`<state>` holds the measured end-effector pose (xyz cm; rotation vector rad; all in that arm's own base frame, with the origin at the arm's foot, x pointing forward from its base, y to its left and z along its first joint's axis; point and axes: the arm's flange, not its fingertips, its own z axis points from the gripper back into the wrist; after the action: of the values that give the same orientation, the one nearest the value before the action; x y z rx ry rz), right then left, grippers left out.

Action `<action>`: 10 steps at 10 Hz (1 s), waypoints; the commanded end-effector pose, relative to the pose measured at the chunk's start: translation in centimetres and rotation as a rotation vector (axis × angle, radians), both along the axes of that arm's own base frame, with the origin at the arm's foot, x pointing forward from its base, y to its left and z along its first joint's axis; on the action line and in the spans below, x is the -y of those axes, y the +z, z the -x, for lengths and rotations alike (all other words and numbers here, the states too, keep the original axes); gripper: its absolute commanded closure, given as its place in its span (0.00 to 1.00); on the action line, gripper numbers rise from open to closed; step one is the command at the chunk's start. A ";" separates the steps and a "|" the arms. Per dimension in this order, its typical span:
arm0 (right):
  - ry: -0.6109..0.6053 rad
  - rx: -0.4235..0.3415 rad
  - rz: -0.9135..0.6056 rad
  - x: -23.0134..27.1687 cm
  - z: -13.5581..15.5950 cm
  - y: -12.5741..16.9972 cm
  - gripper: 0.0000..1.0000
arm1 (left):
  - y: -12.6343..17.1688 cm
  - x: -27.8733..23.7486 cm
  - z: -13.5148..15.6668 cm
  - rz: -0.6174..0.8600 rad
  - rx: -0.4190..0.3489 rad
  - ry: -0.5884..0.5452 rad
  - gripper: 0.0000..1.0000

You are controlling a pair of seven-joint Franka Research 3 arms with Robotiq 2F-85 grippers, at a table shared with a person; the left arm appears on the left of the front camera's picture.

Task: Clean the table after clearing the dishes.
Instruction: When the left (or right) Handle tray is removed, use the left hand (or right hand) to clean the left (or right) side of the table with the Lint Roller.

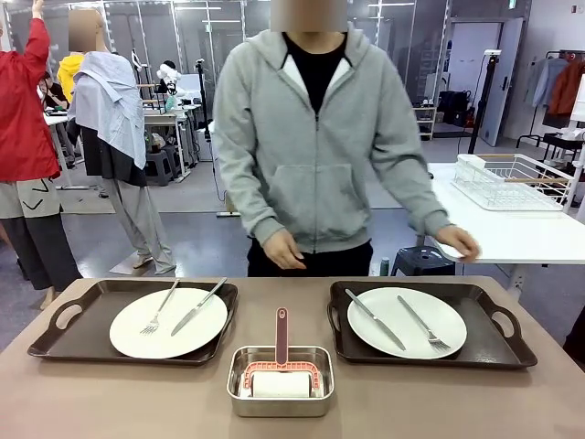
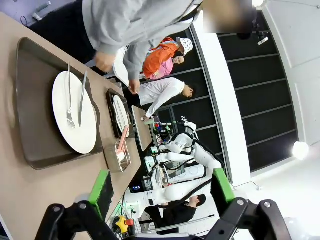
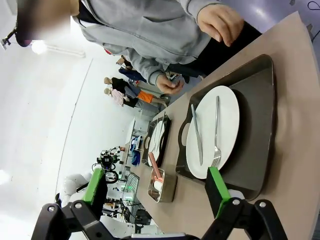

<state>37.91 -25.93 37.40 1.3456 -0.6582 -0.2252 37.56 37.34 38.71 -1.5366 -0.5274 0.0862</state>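
On the brown table (image 1: 110,402) the dishes rest on two dark trays. The left tray (image 1: 96,306) bears a white plate (image 1: 169,322) with fork and knife; the right tray (image 1: 484,331) bears another plate (image 1: 407,322) with the same cutlery. In the left wrist view my left gripper (image 2: 161,189) hangs open and empty above the table (image 2: 25,200), with the near plate (image 2: 74,112) well ahead of it. My right gripper (image 3: 156,187) in its wrist view is likewise open and empty, off the table, short of its plate (image 3: 215,130) and tray (image 3: 257,140).
A small steel pan (image 1: 280,405) between the trays holds a white sponge tool with a pink handle (image 1: 281,334). A person in a grey hoodie stands at the far edge, both hands in the air, near a white side table with a wire rack (image 1: 512,181).
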 end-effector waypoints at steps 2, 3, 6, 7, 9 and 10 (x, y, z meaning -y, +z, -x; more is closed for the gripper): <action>-0.004 0.004 -0.001 0.0 0.2 0.2 0.00 | -0.1 -0.2 0.3 -0.007 -0.012 0.000 0.00; -0.004 0.004 -0.001 0.0 0.2 0.2 0.00 | -0.1 -0.2 0.3 -0.007 -0.012 0.000 0.00; -0.004 0.004 -0.001 0.0 0.2 0.2 0.00 | -0.1 -0.2 0.3 -0.007 -0.012 0.000 0.00; -0.004 0.004 -0.001 0.0 0.2 0.2 0.00 | -0.1 -0.2 0.3 -0.007 -0.012 0.000 0.00; -0.004 0.004 -0.001 0.0 0.2 0.2 0.00 | -0.1 -0.2 0.3 -0.007 -0.012 0.000 0.00; -0.004 0.004 -0.001 0.0 0.2 0.2 0.00 | -0.1 -0.2 0.3 -0.007 -0.012 0.000 0.00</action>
<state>37.91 -25.93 37.40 1.3456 -0.6582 -0.2252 37.56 37.34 38.71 -1.5366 -0.5274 0.0862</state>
